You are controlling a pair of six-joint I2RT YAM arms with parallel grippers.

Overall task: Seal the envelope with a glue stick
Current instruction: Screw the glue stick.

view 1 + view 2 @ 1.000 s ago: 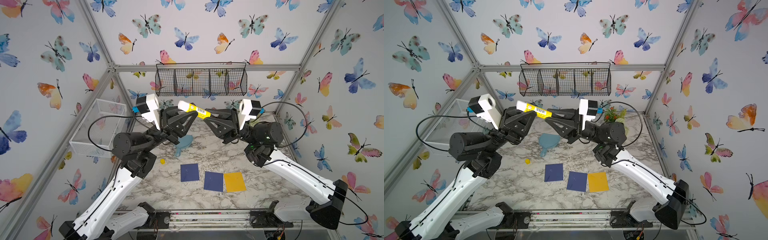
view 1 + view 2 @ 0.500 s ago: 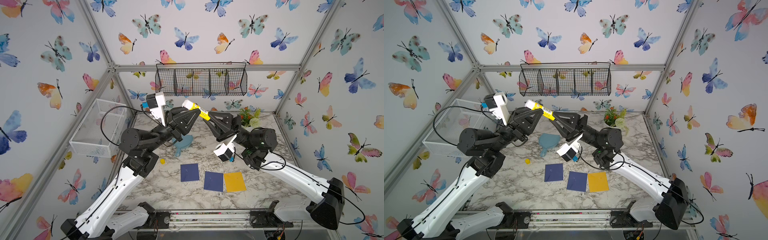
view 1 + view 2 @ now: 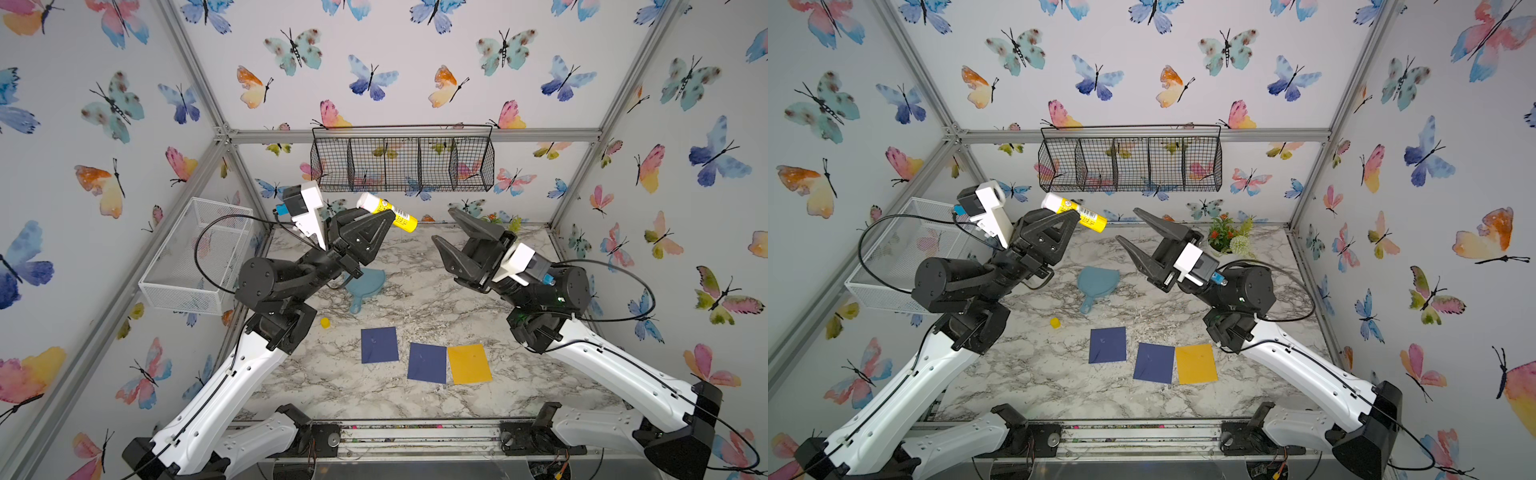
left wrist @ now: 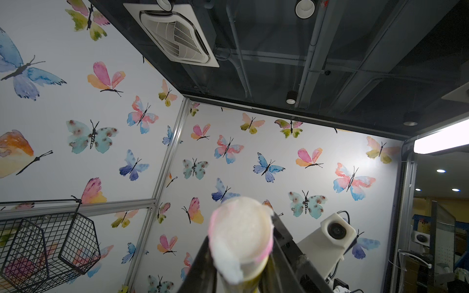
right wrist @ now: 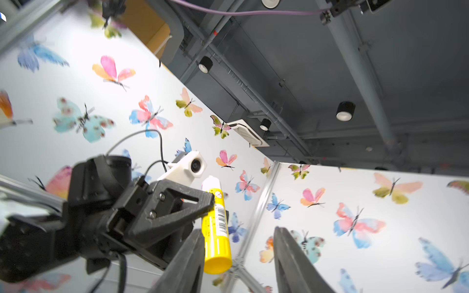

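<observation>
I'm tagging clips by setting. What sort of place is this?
Probably a robot test booth inside a lab or workshop: a left arm and right arm mounted at a marble tabletop, butterfly-papered panels on a metal frame, and bare ceiling pipes overhead.

part of glue stick (image 3: 409, 223) hidden by left hand (image 3: 379, 212), label print (image 3: 400, 214) too small to read, right wrist view blurred

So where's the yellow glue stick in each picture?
In a top view: glue stick held high in the left gripper, below the wire basket.
In a top view: glue stick likewise.
Left wrist: glue stick close up, white end toward camera.
Right wrist: glue stick seen side-on, label showing.
Shared landmark: the left gripper's black fingers pinching it.
</observation>
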